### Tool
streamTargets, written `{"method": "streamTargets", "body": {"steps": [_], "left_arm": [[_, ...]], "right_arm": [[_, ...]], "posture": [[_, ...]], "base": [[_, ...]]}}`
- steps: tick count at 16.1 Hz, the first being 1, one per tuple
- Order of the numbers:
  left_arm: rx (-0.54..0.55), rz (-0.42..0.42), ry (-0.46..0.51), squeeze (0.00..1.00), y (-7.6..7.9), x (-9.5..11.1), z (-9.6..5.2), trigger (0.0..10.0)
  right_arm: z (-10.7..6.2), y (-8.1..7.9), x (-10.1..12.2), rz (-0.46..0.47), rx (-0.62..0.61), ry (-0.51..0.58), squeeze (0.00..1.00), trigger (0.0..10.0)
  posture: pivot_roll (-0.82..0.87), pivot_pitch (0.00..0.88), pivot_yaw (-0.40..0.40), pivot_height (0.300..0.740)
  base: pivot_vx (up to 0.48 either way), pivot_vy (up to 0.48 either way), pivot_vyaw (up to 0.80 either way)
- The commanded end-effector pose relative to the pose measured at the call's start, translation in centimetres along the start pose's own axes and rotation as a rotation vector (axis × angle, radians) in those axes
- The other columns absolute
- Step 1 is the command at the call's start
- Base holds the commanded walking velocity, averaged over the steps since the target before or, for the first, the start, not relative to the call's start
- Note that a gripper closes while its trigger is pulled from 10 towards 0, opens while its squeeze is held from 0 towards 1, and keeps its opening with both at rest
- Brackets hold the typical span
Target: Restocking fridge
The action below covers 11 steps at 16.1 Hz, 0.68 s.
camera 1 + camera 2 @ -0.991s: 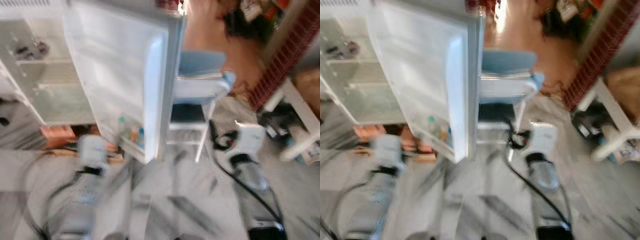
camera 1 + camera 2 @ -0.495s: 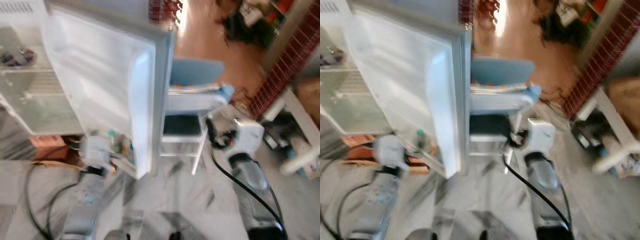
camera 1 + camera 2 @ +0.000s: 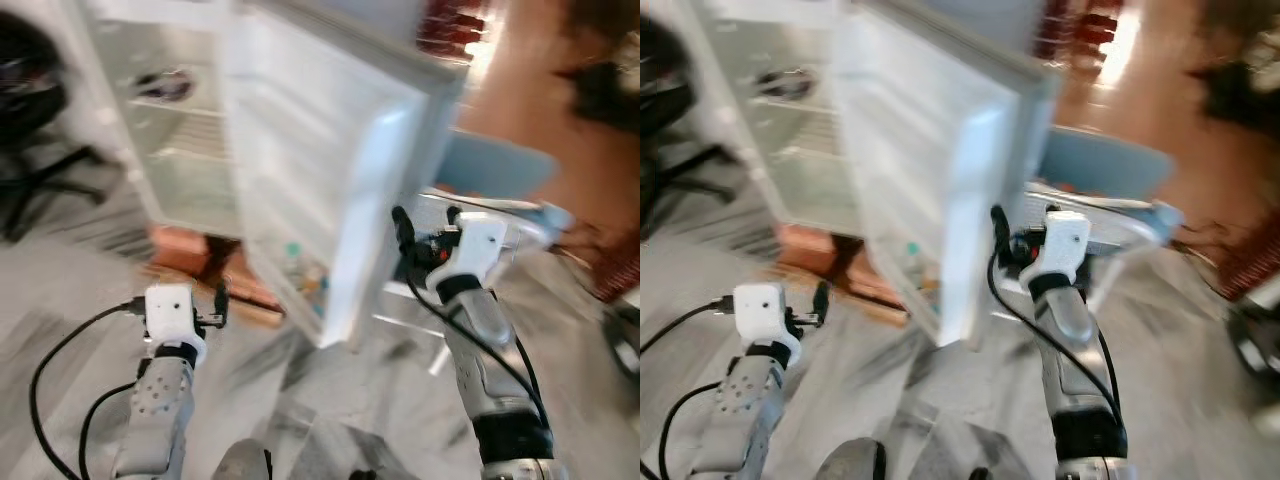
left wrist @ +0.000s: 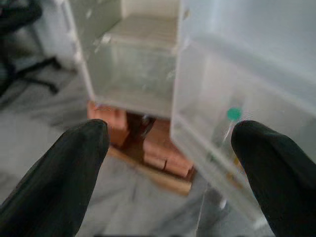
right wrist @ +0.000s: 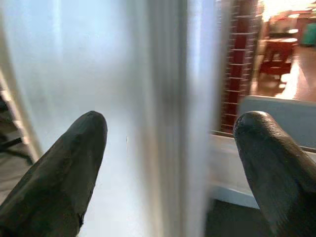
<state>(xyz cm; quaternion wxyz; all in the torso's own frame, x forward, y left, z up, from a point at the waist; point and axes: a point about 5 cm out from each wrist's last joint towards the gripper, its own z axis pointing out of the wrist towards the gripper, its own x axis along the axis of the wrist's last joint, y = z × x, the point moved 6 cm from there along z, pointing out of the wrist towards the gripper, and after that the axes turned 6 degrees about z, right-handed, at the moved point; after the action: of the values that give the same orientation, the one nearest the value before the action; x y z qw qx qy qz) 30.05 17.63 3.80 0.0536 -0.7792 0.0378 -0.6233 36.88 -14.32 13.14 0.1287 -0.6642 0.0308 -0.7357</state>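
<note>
A white fridge (image 3: 185, 150) stands open, its shelves bare apart from a dark item (image 3: 165, 85) on an upper one. The fridge door (image 3: 330, 170) swings out toward me. The door's bottom shelf holds small bottles (image 3: 300, 265), one with a green cap (image 4: 233, 114). My right gripper (image 3: 400, 228) is open and held up at the door's outer edge (image 5: 168, 98), which lies between its fingers (image 5: 64, 168). Low on the left, my left gripper (image 3: 221, 303) is open and empty, pointing at the fridge's lower part. The pictures are blurred.
Reddish bricks and a wooden board (image 4: 158, 148) lie under the fridge. A black office chair (image 3: 30, 100) stands at the left. Behind the door is a blue and white chair (image 3: 500, 175). Marbled grey floor (image 3: 60, 290) spreads in front.
The camera has swung, so the fridge sits further right in the picture. My right gripper has come up to the door's edge. The left arm has lowered a little.
</note>
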Motion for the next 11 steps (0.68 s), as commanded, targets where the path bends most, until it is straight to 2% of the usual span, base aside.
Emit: {"method": "streamTargets", "body": {"steps": [1, 2, 5, 8, 9, 11], "left_arm": [[-0.040, 0.026, -0.088, 0.00, 0.7, -2.0, -0.5, 10.0], [-0.035, 0.031, -0.114, 0.00, 0.5, -2.8, -1.1, 10.0], [-0.001, 0.040, -0.111, 0.00, -0.4, -2.7, -1.3, 10.0], [-0.007, 0.031, -0.125, 0.00, -0.1, -2.9, -1.2, 10.0], [-0.030, 0.029, -0.133, 0.00, 0.6, -2.8, -1.3, 10.0], [-0.058, 0.029, -0.154, 0.00, 1.2, -3.3, -1.3, 10.0]], "right_arm": [[0.2, 1.0, 0.2, 0.007, -0.040, 0.006, 0.00, 10.0], [0.5, 1.3, 0.4, 0.007, -0.068, 0.007, 0.00, 10.0], [1.1, 1.9, 1.3, -0.040, -0.112, 0.027, 0.00, 10.0], [0.6, 1.3, 0.7, -0.008, -0.064, 0.017, 0.00, 10.0], [0.4, -0.4, 1.0, 0.079, 0.019, 0.033, 0.00, 10.0], [-0.3, -4.9, 2.2, 0.310, 0.257, 0.047, 0.00, 10.0]], "posture": [[0.14, 0.099, -0.051, 0.740], [0.14, 0.101, -0.052, 0.740], [0.15, 0.115, -0.064, 0.740], [0.15, 0.113, -0.068, 0.740], [0.14, 0.111, -0.064, 0.740], [0.14, 0.107, -0.061, 0.740]], "base": [[0.000, 0.000, 0.62], [0.000, 0.000, 0.62], [0.000, 0.000, 0.50], [0.000, 0.000, 0.14], [0.000, 0.000, 0.00], [0.000, 0.000, 0.00]]}}
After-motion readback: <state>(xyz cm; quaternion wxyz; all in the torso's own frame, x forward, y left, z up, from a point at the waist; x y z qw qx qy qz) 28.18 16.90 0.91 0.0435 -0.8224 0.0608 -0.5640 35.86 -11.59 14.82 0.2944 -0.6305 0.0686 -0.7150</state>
